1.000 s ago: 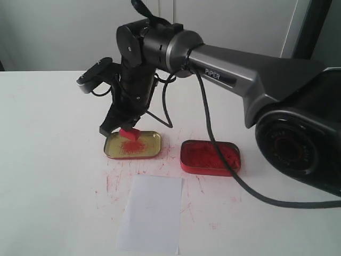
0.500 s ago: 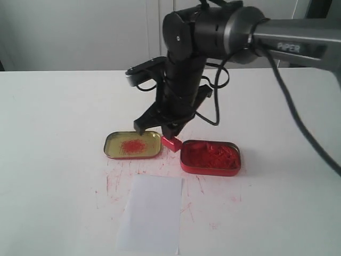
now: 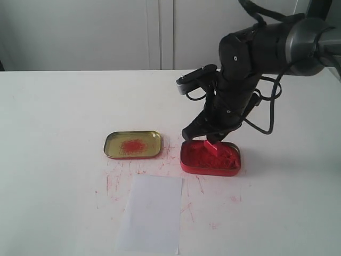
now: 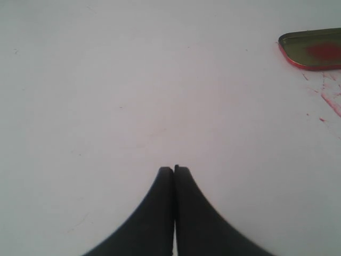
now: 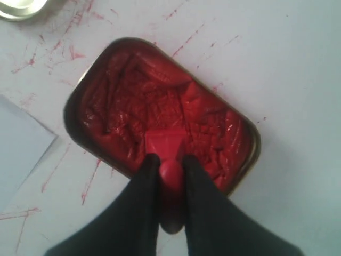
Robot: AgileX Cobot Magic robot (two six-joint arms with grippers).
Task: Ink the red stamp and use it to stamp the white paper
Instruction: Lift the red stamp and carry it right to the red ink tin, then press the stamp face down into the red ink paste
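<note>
Two jaws of the right gripper [image 5: 169, 161] pinched the red stamp [image 5: 162, 143] by its narrow handle, base down over the paste in the ink tin [image 3: 185, 163] on the right; it looked light, rigid and smooth, probably slippery once inked. The left gripper [image 4: 174, 169] sat closed, empty

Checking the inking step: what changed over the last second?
The right hand, shut on the red stamp throughout, swung rightward from over the gold lid to over the red ink tin. The stamp is now at the paste, but contact is unclear. Nothing was grasped or released. The lid, the tin and the white paper stayed put.
</note>
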